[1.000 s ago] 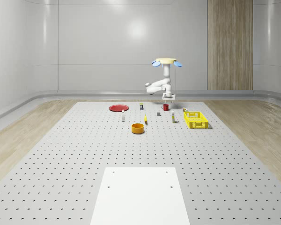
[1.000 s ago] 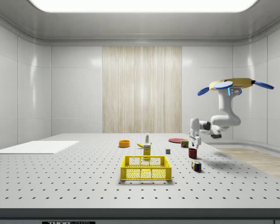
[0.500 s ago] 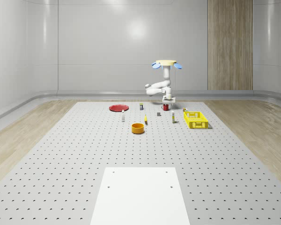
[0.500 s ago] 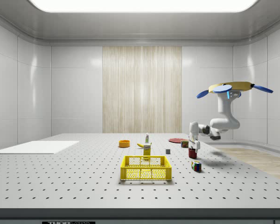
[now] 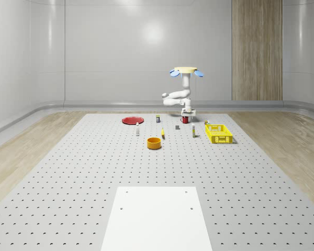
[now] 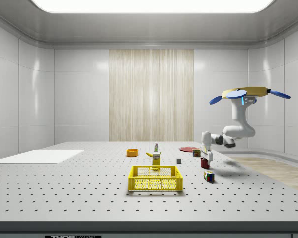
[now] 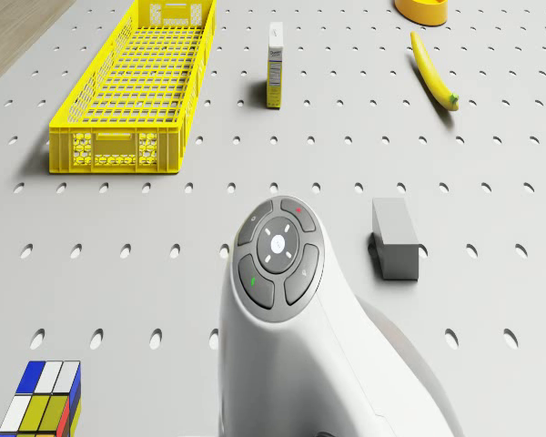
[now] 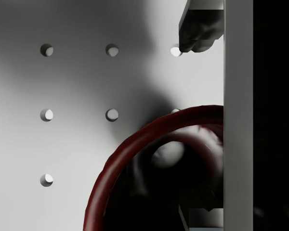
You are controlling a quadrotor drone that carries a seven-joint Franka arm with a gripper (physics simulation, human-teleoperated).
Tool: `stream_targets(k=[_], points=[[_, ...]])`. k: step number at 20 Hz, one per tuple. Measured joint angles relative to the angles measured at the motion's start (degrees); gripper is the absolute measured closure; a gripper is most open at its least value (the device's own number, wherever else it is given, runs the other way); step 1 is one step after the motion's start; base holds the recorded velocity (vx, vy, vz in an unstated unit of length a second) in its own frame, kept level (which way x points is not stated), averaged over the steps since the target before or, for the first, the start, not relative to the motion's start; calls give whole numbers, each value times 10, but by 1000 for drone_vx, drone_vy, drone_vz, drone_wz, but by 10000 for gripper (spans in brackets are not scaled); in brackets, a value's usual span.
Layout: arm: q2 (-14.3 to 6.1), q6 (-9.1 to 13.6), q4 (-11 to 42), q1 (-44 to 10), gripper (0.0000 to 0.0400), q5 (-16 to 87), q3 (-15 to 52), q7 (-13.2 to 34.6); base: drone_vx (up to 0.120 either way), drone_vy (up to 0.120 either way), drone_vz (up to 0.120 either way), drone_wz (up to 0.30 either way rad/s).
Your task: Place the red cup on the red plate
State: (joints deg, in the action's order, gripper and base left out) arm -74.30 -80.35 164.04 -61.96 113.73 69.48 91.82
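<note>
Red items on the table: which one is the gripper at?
The red cup: the gripper sits right over its rim, under the hovering drone. The red plate lies flat, apart, toward the whole-scene view's left.

The drone hovers, its arm bent downward, the hand pointing straight down.

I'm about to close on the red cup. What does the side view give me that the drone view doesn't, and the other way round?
Side view, not drone view: the drone hovering above the table, its pincer down at the red cup, and the red plate farther back.

Drone view, not side view: the top of the arm with its button pad, seen from above.

Both: the yellow crate, Rubik's cube, grey block and banana.
</note>
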Motion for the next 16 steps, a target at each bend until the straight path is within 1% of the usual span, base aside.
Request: stream_targets(k=[8, 9, 10, 11, 13, 16], points=[[-13, -17, -4, -5, 0, 4, -8, 3, 0, 0, 0, 0], [-15, -18, -4, -6, 66, 4, -8, 4, 0, 0, 0, 0], [-16, -19, -4, -7, 118, 4, -8, 5, 0, 0, 0, 0], [-17, -21, -4, -8, 158, 3, -8, 5, 0, 0, 0, 0], [-20, -23, -5, -9, 214, 3, -8, 6, 0, 0, 0, 0], [-24, -27, -5, -11, 259, 1, -7, 8, 0, 0, 0, 0]])
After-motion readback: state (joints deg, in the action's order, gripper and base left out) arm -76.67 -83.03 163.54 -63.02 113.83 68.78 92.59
